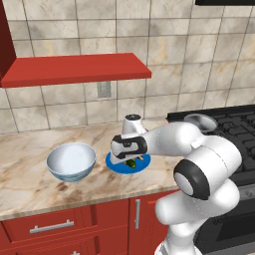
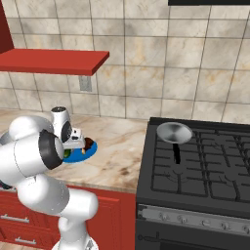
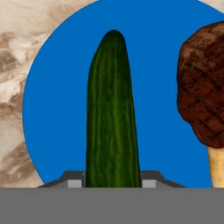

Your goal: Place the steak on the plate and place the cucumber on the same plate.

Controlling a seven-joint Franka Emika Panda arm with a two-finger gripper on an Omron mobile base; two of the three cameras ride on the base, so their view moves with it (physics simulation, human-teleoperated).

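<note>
Hand view: gripper (image 3: 112, 183) clasping the cucumber (image 3: 113, 113) between its two finger tips, jaws pressing on either flank of the near end. Long axis of the cucumber running straight away from the hand, up the middle of the view, its rounded far tip lying over the plate (image 3: 57, 109). Steak (image 3: 204, 83) already resting on the same plate, just beside the cucumber on the right of this view (a strip of blue showing between them, so apart rather than touching).

Left base view: arm reaching low over the plate (image 1: 115, 164) on the marble counter (image 1: 30, 149), the cucumber (image 1: 132, 163) showing green beneath the hand, the pale bowl (image 1: 71, 161) standing just to the left. Right base view: plate (image 2: 80, 155) and steak (image 2: 89, 143) partly hidden behind the arm.

Judging from this: placing step nearly done, lacking only a letting go; whether the cucumber is actually touching the plate or hanging just above it, impossible to tell. Main hazard: cucumber rolling sideways toward the steak on release.
</note>
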